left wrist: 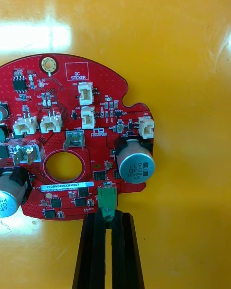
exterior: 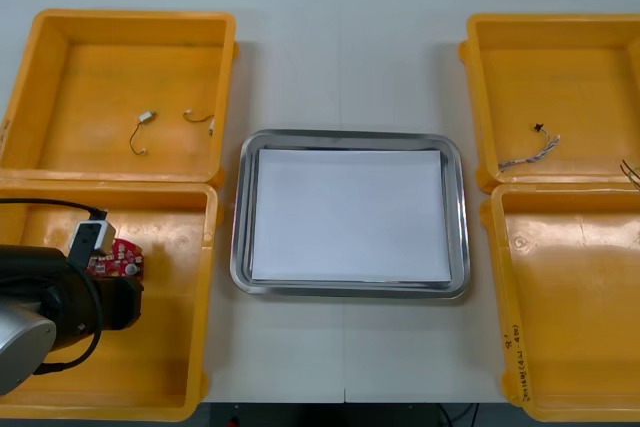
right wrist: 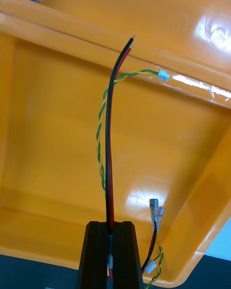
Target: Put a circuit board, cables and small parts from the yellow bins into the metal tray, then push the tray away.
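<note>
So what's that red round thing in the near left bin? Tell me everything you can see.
A round red circuit board with a large hole, a notched edge, white connectors, silver cylinders, black chips and a white label. It faces up in the near left yellow bin, the left gripper shut on a green part at its edge.

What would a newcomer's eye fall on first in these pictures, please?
The red circuit board, pinched at its edge by the left claw in the near left yellow bin, stands out most. The right claw is shut on a black and red cable above another bin, and the metal tray, white inside, sits between the bins.
</note>
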You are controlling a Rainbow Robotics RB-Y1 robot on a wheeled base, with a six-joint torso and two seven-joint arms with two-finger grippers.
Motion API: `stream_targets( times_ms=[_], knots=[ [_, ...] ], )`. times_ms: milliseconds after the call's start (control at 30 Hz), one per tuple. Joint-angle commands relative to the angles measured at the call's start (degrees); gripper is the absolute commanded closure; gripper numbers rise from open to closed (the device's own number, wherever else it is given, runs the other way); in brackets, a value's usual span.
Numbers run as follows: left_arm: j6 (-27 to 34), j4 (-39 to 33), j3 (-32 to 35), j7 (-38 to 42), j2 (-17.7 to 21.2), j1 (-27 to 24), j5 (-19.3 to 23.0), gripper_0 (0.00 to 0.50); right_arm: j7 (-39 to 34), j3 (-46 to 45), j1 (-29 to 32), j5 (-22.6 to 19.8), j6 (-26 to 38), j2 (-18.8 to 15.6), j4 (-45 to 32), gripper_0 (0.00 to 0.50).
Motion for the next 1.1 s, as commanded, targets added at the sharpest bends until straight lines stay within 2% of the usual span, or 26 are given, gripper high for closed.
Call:
stream_targets(
  times_ms=[33, 333, 433, 833, 1100],
  knots=[
    [1.85, -0.5, 2.56, 3.75, 2.04, -2.0, 1.15, 0.5, -1.1, 0.37, -5.6, -2.04, 1.09, -0.11, -1.31, 0.5],
    [6.15, -1.91, 5.81, 2.44, 2.04, -3.23, 3.35, 0.5, -1.1, 6.61, -12.63, -3.45, 0.74, -0.11, -2.8, 0.5],
    [8.61, -3.14, 7.66, 2.17, 2.04, -3.85, 5.28, 0.5, -1.1, 9.34, -15.45, -3.62, 0.82, -0.11, -3.33, 0.5],
    [21.8, -10.08, 11.44, 2.88, 0.81, -8.33, 7.92, 0.5, -1.19, 21.29, -23.18, -3.36, -2.25, -0.11, -4.82, 0.5],
    [29.36, -12.98, 11.7, 4.11, -0.33, -13.17, 9.15, 0.5, -1.45, 24.98, -26.78, -2.13, -2.25, 2.7, -4.82, 0.5]
  ],
)
